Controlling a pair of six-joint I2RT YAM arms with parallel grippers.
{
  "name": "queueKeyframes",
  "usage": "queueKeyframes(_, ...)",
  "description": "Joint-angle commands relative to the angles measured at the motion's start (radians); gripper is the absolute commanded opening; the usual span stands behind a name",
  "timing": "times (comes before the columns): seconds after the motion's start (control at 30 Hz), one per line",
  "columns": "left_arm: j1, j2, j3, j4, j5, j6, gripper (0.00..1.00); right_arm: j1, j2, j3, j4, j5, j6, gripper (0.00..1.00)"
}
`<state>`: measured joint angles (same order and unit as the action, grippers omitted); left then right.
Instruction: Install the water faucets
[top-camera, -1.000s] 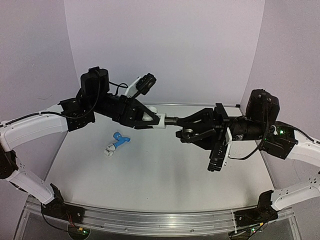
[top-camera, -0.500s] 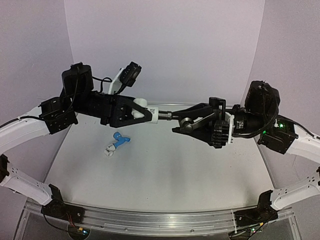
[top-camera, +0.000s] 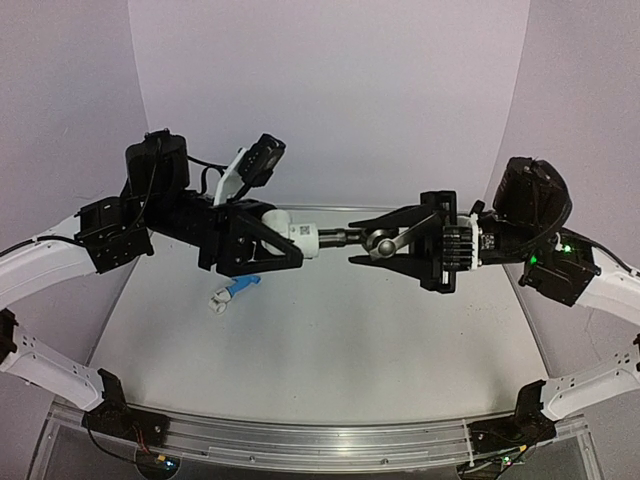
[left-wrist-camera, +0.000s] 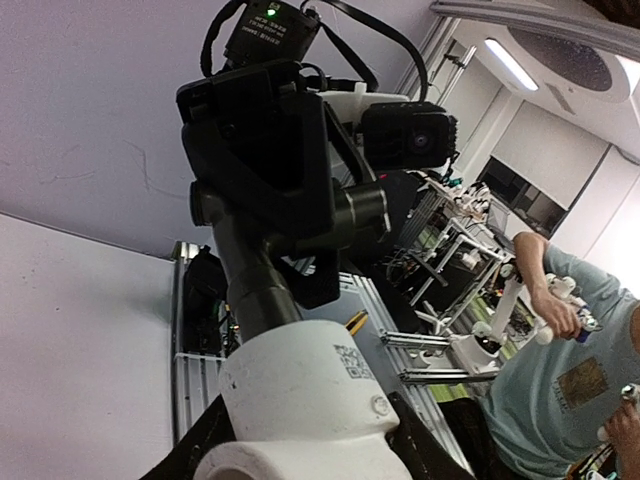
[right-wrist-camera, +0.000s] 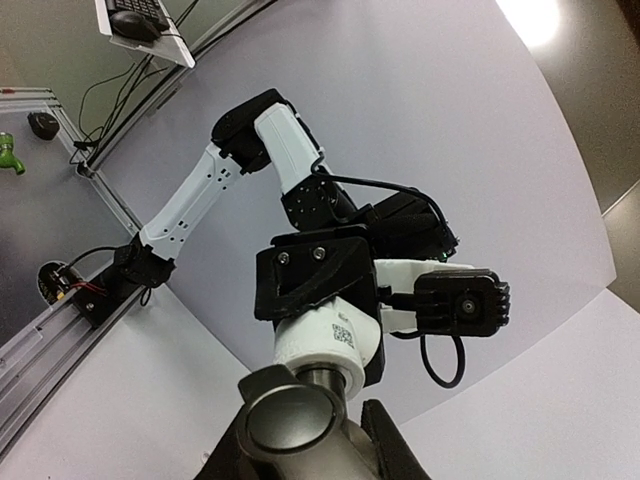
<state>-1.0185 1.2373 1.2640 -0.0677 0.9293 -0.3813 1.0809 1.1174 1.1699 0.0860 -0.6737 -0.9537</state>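
Above the table, my left gripper (top-camera: 291, 241) is shut on a white pipe fitting (top-camera: 297, 233). The dark silvery-grey metal faucet (top-camera: 352, 237) runs level from that fitting's mouth to my right gripper (top-camera: 366, 242), which is shut on its body. The left wrist view has the fitting (left-wrist-camera: 300, 395) between my fingers, with the faucet's stem (left-wrist-camera: 255, 290) entering it. From the right wrist, the faucet's round cap (right-wrist-camera: 293, 415) fills the jaws, its stem inside the fitting (right-wrist-camera: 327, 343). A light blue faucet (top-camera: 243, 286) lies on the table below the left gripper.
A small white fitting (top-camera: 217, 298) lies against the blue faucet's near end. The white table (top-camera: 330, 340) is walled by pale panels at the back and sides. A metal rail (top-camera: 300, 440) with both arm bases runs along the near edge.
Both grippers have risen a little with the faucet and fitting still joined. The right wrist has rolled, turning the faucet. The left arm has drawn back to the left.
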Motion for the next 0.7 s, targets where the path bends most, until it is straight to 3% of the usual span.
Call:
queueKeyframes(0.0, -0.002, 0.024, 0.032, 0.005, -0.098, 0.06, 0.55, -0.012, -0.054, -0.015, 0.086, 0.122, -0.011, 0.0)
queueKeyframes(0.13, -0.002, -0.001, 0.03, -0.045, -0.163, 0.098, 0.83, -0.012, -0.056, 0.006, 0.084, 0.096, 0.044, 0.0)
queueKeyframes(0.3, -0.002, -0.087, -0.013, -0.077, -0.33, 0.212, 0.97, -0.012, -0.055, 0.017, 0.086, 0.148, 0.208, 0.0)
queueKeyframes(0.5, -0.003, -0.171, 0.003, -0.266, -0.592, 0.484, 1.0, -0.012, -0.063, 0.004, 0.087, 0.254, 0.465, 0.0)
queueKeyframes(0.67, -0.042, -0.161, 0.02, -0.421, -0.692, 0.725, 0.98, -0.018, -0.07, -0.03, 0.088, 0.36, 0.685, 0.0)
